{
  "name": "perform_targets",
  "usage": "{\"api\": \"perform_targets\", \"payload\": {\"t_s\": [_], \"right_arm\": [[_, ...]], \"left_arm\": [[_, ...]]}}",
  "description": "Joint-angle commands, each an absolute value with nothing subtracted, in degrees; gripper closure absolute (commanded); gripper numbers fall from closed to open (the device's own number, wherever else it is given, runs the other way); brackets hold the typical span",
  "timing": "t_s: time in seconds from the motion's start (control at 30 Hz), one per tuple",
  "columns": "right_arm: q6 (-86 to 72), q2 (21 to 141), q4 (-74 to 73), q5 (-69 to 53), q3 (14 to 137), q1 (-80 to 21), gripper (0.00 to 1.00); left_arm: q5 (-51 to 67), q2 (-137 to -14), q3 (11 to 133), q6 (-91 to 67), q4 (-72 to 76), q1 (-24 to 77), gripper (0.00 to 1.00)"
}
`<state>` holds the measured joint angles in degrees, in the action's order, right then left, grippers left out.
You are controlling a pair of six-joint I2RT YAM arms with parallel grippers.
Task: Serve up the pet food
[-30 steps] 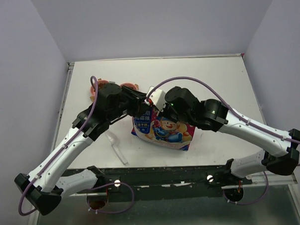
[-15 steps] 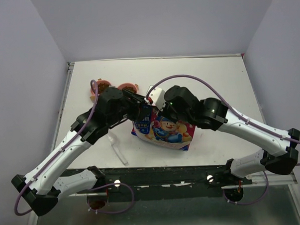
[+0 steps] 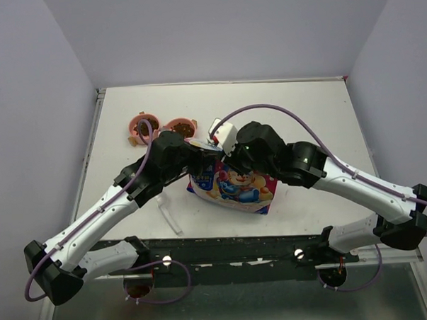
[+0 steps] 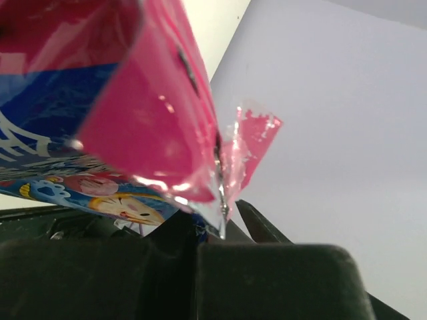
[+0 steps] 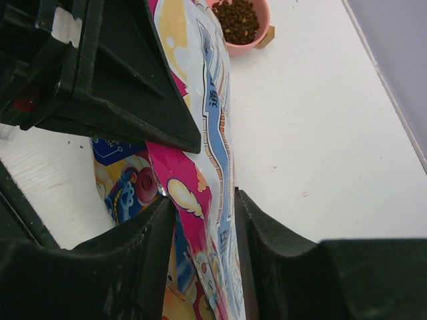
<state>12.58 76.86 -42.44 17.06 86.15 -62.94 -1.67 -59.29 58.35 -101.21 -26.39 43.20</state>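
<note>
The pet food (image 3: pixel 140 125) fills two pink bowls (image 3: pixel 178 126) at the back left; one of them shows in the right wrist view (image 5: pixel 263 30) with brown kibble (image 5: pixel 237 19). A glossy pink cartoon bag (image 3: pixel 236 187) stands in the middle of the table. My left gripper (image 3: pixel 203 155) is shut on the bag's top left edge; in its wrist view the sealed seam of the bag (image 4: pixel 133 100) runs down into the left gripper (image 4: pixel 220 223). My right gripper (image 3: pixel 231 159) is open, its fingers either side of the bag's top (image 5: pixel 200 133), right gripper (image 5: pixel 203 200).
A clear plastic scoop (image 3: pixel 166 213) lies on the table left of the bag, near the front edge. The white table (image 3: pixel 303 113) ends at grey walls on the left, right and back.
My left gripper came down a little and shut on the bag's top edge. My right gripper, shut on the bag a second ago, has opened.
</note>
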Motion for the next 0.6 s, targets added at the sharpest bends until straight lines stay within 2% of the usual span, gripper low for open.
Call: {"api": "perform_targets", "payload": {"t_s": [0.0,0.1,0.2,0.23,0.3,0.37,0.4,0.43,0.47,0.5,0.57], "right_arm": [[16.5,76.8,-37.5,15.7,83.6,-63.1,0.50],[19.2,77.3,-33.6,17.6,82.0,-63.2,0.49],[22.0,77.5,-28.2,17.8,80.7,-63.1,0.55],[22.8,78.0,-27.9,17.8,81.0,-63.5,0.63],[22.5,79.3,-29.3,17.7,82.4,-63.7,0.88],[20.3,80.4,-32.9,16.6,84.2,-63.7,1.00],[18.6,80.2,-34.5,16.3,84.8,-63.6,1.00],[15.7,80.0,-36.3,14.1,85.7,-63.6,1.00],[13.6,79.5,-37.5,11.5,86.3,-63.5,1.00],[10.4,79.2,-38.8,7.9,87.4,-63.3,1.00],[4.6,79.5,-41.2,0.8,89.3,-61.9,1.00]], "left_arm": [[-5.0,-57.6,60.6,-99.6,-28.6,42.5,1.00],[-2.1,-57.8,62.8,-101.9,-31.3,41.8,1.00],[2.4,-59.5,68.0,-104.1,-39.5,40.5,1.00],[2.8,-59.9,69.6,-103.8,-41.0,40.2,1.00],[2.8,-60.8,72.5,-101.8,-43.0,39.2,1.00],[1.9,-60.8,75.0,-98.9,-43.3,38.2,1.00],[0.8,-60.6,75.9,-97.1,-43.9,37.9,0.89],[-0.9,-60.2,76.6,-96.2,-45.8,37.9,0.69],[-1.7,-59.6,76.3,-95.4,-46.5,37.9,0.53],[-1.9,-58.5,75.4,-94.8,-46.4,37.8,0.48],[-2.4,-56.2,72.1,-95.1,-44.8,37.9,0.44]]}}
